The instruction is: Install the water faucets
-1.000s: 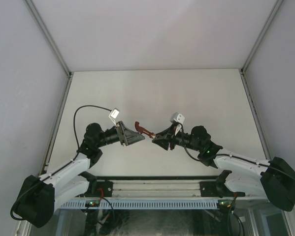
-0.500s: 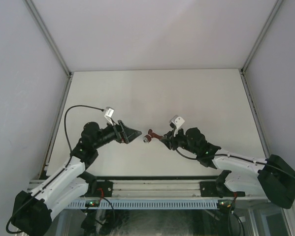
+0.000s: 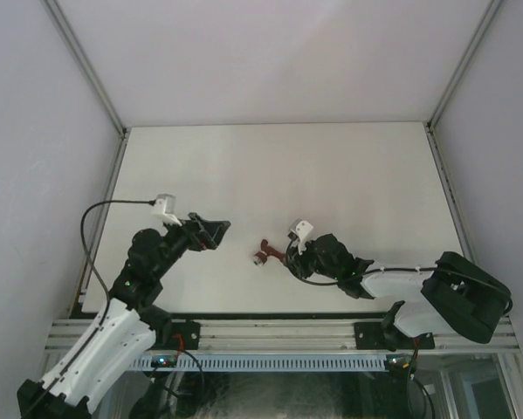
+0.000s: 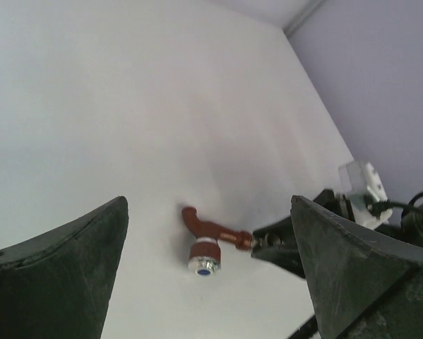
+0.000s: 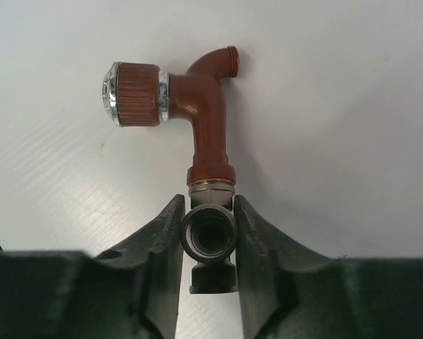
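The faucet rests against the table, its grey fitting pinched by the right gripper; the left gripper gapes empty. Small, stiff, likely slick: hold that fitting.

Glossy red-brown tap, grey metal fitting

The small red-brown angled tap lies on the white table. The grey metal fitting at the tap's right sits between the right gripper fingers. The left gripper is well left of the tap.
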Controlling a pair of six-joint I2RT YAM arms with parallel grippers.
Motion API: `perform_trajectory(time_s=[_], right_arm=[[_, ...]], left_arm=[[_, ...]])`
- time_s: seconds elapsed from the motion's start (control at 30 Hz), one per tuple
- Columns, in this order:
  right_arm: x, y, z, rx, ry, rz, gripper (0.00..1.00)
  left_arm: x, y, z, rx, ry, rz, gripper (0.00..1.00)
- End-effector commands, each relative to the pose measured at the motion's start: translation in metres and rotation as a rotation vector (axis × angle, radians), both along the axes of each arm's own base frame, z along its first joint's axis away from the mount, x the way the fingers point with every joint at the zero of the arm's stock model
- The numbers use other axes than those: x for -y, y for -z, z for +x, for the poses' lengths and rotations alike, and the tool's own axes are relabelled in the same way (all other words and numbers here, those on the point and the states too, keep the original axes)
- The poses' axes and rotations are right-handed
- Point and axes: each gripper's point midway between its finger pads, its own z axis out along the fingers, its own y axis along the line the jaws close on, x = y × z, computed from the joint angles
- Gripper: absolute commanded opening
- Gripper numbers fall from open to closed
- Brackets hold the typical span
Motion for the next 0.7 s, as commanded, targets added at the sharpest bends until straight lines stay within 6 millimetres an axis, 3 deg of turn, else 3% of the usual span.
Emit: perform_trajectory(time_s=[0.0, 0.03, 0.1, 0.33, 0.5, 0.67], right_arm=[[-0.008, -0.02, 0.01, 0.047, 0.012, 0.036, 0.37], [-0.006, -0.021, 0.01, 0.044, 0.022, 0.035, 0.48], [-0.003, -0.024, 0.009, 0.041, 0.018, 0.037, 0.54], [0.017, -0.074, 0.019, 0.142, 0.098, 0.104, 0.6], [0.053, -0.117, 0.035, 0.213, 0.245, 0.193, 0.62], [0.086, -0.143, 0.045, 0.248, 0.372, 0.256, 0.67]], left_arm=[[-0.036, -0.014, 0.009, 0.11, -0.189, 0.022, 1.0], [-0.043, -0.019, 0.007, 0.129, -0.224, 0.015, 1.0], [-0.055, -0.021, 0.005, 0.145, -0.278, 0.022, 1.0], [-0.087, -0.032, 0.0, 0.177, -0.412, 0.08, 1.0], [-0.101, -0.039, -0.002, 0.187, -0.476, 0.105, 1.0], [-0.113, -0.053, -0.006, 0.186, -0.527, 0.131, 1.0]])
